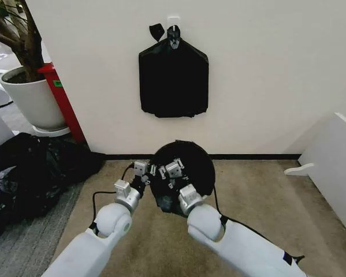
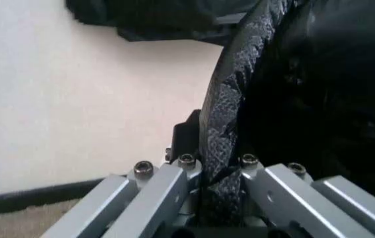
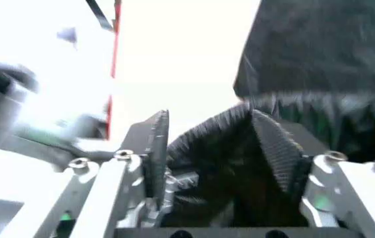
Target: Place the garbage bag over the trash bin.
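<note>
The garbage bag (image 1: 193,164) is a glossy black film spread into a round open mouth on the carpet near the wall. The trash bin is hidden under it. My left gripper (image 1: 145,171) sits at the mouth's left edge. In the left wrist view its fingers are shut (image 2: 220,173) on a bunched strip of the bag's rim (image 2: 230,99). My right gripper (image 1: 174,173) reaches inside the mouth. Seen from the right wrist, its fingers (image 3: 217,148) stand apart with black film (image 3: 234,183) between them.
A flat black bundle (image 1: 174,83) hangs from a wall hook above. On the left are a white plant pot (image 1: 31,98), a red post (image 1: 63,104) and a heap of black plastic (image 1: 28,167). A white board (image 1: 334,167) leans at the right.
</note>
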You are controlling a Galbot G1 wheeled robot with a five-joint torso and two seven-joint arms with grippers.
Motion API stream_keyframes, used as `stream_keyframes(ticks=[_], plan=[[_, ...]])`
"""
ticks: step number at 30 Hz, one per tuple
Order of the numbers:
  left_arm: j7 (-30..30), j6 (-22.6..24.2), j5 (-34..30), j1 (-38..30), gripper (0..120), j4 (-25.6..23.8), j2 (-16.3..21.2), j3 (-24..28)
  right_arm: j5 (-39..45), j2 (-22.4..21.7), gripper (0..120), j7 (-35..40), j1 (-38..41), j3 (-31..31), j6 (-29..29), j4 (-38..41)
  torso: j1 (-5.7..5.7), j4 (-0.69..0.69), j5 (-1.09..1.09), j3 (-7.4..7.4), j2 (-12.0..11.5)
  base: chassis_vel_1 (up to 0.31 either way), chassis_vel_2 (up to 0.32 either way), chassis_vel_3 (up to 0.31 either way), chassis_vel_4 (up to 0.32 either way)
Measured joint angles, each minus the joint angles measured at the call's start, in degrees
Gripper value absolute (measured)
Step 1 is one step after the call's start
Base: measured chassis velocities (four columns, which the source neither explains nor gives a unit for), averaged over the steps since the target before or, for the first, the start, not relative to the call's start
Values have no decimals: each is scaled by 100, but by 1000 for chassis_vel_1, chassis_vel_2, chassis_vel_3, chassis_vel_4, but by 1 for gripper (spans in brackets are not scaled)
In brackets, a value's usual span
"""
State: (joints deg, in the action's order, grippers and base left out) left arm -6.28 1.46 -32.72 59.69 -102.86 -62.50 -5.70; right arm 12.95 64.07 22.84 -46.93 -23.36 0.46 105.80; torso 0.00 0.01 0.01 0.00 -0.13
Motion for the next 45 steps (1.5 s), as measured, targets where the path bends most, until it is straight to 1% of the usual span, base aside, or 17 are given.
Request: stream_keyframes(ticks=[3, 4, 5, 7, 8, 12, 14, 15, 17, 20, 21, 26, 30, 35, 38, 41, 45], plan=[[-100, 19, -190, -166, 1, 158, -50, -76, -131, -31, 63, -165, -291, 261, 243, 199, 0, -1, 1, 0, 0, 0, 0, 0, 0], [-113, 19, -213, -194, 1, 188, -60, -83, -132, -42, 65, -156, -353, 312, 242, 257, 0, -1, 2, 0, 0, 0, 0, 0, 0], [-147, 20, -277, -275, 1, 274, -95, -104, -121, -69, 71, -50, -494, 427, 144, 413, 0, 0, 0, 0, 0, 0, 0, 0, 0], [-160, 20, -298, -297, 1, 299, -107, -111, -104, -80, 73, -3, -537, 459, 88, 464, 0, -1, 0, 0, 0, 0, 0, 0, 0], [-195, 20, -364, -359, 1, 367, -144, -140, -16, -107, 80, 170, -652, 539, -102, 604, 0, -1, 0, 0, 0, 0, 0, 0, 0], [-269, 12, -612, -448, 1, 457, -252, -205, 499, -147, 94, 805, -917, 712, -778, 967, 0, -2, 1, 0, 0, 0, 0, 0, 0], [-281, -24, -804, -456, 1, 472, -340, -305, 1041, -130, 99, 1306, -1104, 843, -1177, 1176, 0, -2, 0, 0, 0, 0, 0, 0, 0], [-281, -24, -804, -456, 1, 472, -340, -305, 1041, -130, 99, 1306, -1104, 843, -1177, 1176, 0, -2, 0, 0, 0, 0, 0, 0, 0], [-280, -99, -926, -440, 1, 477, -402, -492, 1615, -90, 100, 1719, -1285, 970, -1442, 1374, 0, -1, 1, 0, 0, 0, 0, 0, 0], [-274, -140, -962, -404, 1, 487, -389, -607, 2033, -71, 100, 2016, -1454, 1032, -1661, 1590, 0, 0, 0, 0, 0, 0, 0, 0, 0], [-274, -140, -962, -404, 1, 487, -389, -607, 2033, -71, 100, 2016, -1454, 1032, -1661, 1590, 0, 0, 0, 0, 0, 0, 0, 0, 0], [-250, -162, -977, -354, 1, 435, -297, -716, 2443, -80, 100, 2421, -1627, 1029, -2183, 1864, 0, 0, 0, 0, 0, 0, 0, 0, 0], [-238, -169, -985, -322, 1, 377, -242, -759, 2597, -76, 100, 2515, -1671, 1001, -2347, 1897, 0, -1, 1, 0, 0, 0, 0, 0, 0], [-182, -227, -938, -275, 1, 350, -197, -770, 2612, -4, 100, 2363, -1652, 1030, -2118, 1936, 0, -1, 0, 0, 0, 0, 0, 0, 0], [-77, -349, -847, -220, 1, 336, -183, -767, 3013, 148, 100, 1979, -1550, 1189, -1525, 2142, 0, -1, 0, 0, 0, 0, 0, 0, 0], [-41, -394, -804, -211, 1, 332, -184, -751, 3279, 212, 100, 1959, -1503, 1215, -1455, 2185, 0, 0, 0, 0, 0, 0, 0, 0, 0], [-22, -412, -778, -220, 1, 294, -193, -717, 3619, 291, 100, 2276, -1453, 1168, -1704, 2085, 0, -1, 0, 0, 0, 0, 0, 0, 0]])
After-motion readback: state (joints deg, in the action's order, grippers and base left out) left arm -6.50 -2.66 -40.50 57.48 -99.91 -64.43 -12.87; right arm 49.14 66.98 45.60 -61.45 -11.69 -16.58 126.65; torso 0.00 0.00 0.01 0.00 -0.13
